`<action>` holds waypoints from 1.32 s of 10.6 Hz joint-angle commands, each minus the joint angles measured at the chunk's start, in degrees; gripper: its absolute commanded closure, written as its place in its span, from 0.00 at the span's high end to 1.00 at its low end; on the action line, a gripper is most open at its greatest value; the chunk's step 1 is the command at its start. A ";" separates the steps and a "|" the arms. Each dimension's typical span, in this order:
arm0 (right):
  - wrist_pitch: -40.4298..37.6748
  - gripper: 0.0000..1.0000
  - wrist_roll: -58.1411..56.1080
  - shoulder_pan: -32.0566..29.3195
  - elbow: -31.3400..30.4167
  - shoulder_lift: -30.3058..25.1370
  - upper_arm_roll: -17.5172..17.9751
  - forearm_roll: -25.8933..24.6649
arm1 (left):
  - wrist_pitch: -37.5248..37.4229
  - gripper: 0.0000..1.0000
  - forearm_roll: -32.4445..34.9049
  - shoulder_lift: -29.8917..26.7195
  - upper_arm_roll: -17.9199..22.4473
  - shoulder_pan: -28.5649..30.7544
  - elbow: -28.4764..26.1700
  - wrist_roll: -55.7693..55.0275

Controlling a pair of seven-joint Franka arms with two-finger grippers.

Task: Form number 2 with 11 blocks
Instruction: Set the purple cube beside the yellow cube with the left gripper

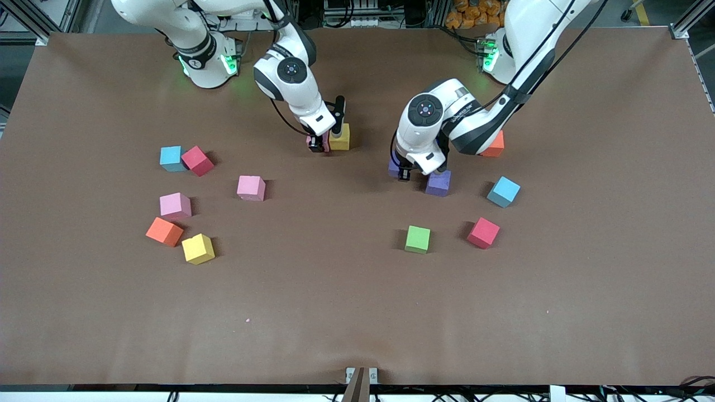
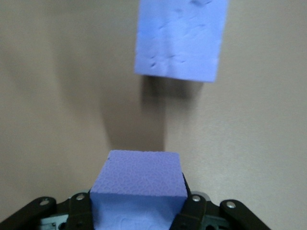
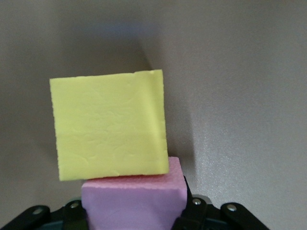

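From the front, the right claw (image 1: 319, 144) held a pink block (image 1: 324, 140) against a yellow block (image 1: 340, 137), seemingly starting the digit; loose blocks lay scattered on the desk (image 1: 357, 312).

The left wrist view showed the left claw (image 2: 138, 211) gripping a purple block (image 2: 138, 179) near another purple block (image 2: 180, 38).

The right wrist view showed pink touching yellow, path unobstructed.

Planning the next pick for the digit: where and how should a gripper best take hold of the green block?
Probably from straight above, fingers on two opposite side faces of the green block. It lies flat and alone, with bare table on every side; the nearest red block stands well apart, leaving room for the fingers.
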 commanded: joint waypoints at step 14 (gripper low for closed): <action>-21.45 1.00 -1.91 -20.78 0.64 -15.36 -0.48 -1.22 | 8.29 0.40 3.17 5.19 -0.50 -11.79 -0.12 -21.18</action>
